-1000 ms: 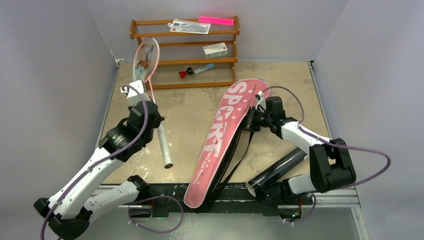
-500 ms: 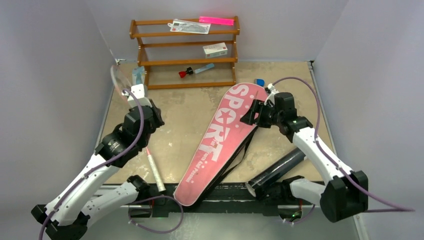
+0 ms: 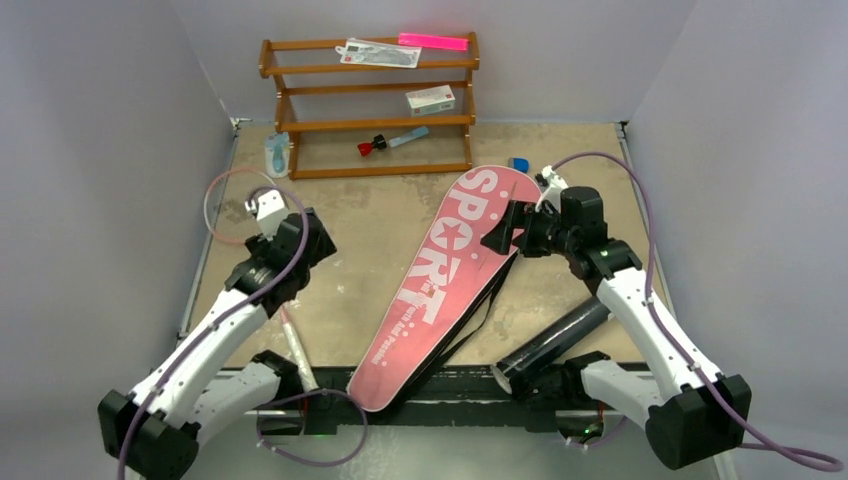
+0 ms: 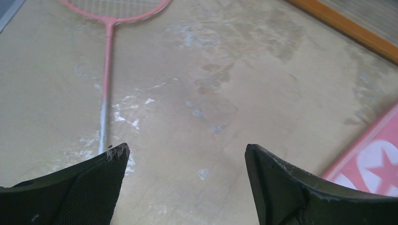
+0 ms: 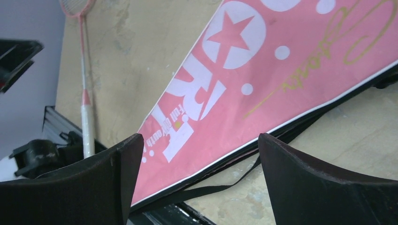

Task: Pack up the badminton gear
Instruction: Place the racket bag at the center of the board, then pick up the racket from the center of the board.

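The pink "SPORT" racket bag (image 3: 440, 270) is lying flat on the table (image 3: 360, 230), running diagonally from its wide end at the far middle to its narrow end hanging over the near edge. Its black straps (image 3: 482, 305) are trailing along its right side. The right gripper (image 5: 201, 140) is hovering over the bag's wide end, jaws standing wide apart, nothing between them.

A pink-framed racket (image 3: 296, 352) is lying on the left part of the table, well apart from the bag, head toward the left edge and white handle reaching the near edge. The left arm is crossing over its shaft in the top view. The left gripper (image 4: 185, 152) is hanging above bare tabletop, jaws spread wide and gripping nothing. In the left wrist view the racket's shaft is running just past the left finger (image 4: 94, 183) and a corner of the bag is showing at the right.

A long black tube (image 3: 555, 340) is lying at the near right, beside the right arm's base, just right of the bag's straps.

At the back a wooden rack (image 3: 370, 125) is standing against the wall, holding a small white box (image 3: 430, 99), a red-capped blue tool (image 3: 392, 141), a flat packet (image 3: 378, 52) and a pink strip (image 3: 433, 41). A small pale item (image 3: 275, 155) is sitting by the rack's left leg, too small to tell.
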`<state>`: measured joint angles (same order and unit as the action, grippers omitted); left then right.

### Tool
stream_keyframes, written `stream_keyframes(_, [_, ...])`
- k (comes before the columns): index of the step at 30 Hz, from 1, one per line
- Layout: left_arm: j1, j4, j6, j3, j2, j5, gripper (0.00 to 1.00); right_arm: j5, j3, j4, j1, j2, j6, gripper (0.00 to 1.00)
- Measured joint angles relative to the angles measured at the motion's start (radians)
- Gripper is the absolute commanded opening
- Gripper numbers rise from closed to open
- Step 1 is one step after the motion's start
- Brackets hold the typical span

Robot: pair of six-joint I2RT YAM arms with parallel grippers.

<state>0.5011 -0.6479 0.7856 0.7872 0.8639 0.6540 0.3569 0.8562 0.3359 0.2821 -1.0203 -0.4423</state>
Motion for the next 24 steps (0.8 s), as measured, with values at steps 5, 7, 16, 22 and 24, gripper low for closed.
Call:
stream_keyframes(5, [-0.174, -0.010, 0.046, -0.002, 0.121, -0.052, 0.97, 0.060, 0.000, -0.007, 0.000, -0.003, 0.019, 0.93])
stream_keyframes(7, [-0.277, 0.024, 0.037, -0.016, 0.132, -0.112, 0.95, 0.074, 0.000, -0.007, 0.000, 0.001, 0.032, 0.93])
stream_keyframes(16, [-0.654, 0.192, -0.122, -0.046, 0.287, -0.505, 0.90, 0.130, -0.004, -0.028, 0.000, 0.075, 0.078, 0.93])
stream_keyframes(22, [-0.756, 0.244, -0.204, -0.053, 0.345, -0.626, 0.81, 0.163, -0.026, -0.043, 0.000, 0.135, 0.081, 0.93])
stream_keyframes(24, [-0.761, 0.251, -0.228, -0.053, 0.374, -0.635, 0.77, 0.163, -0.033, -0.042, 0.000, 0.156, 0.081, 0.93])
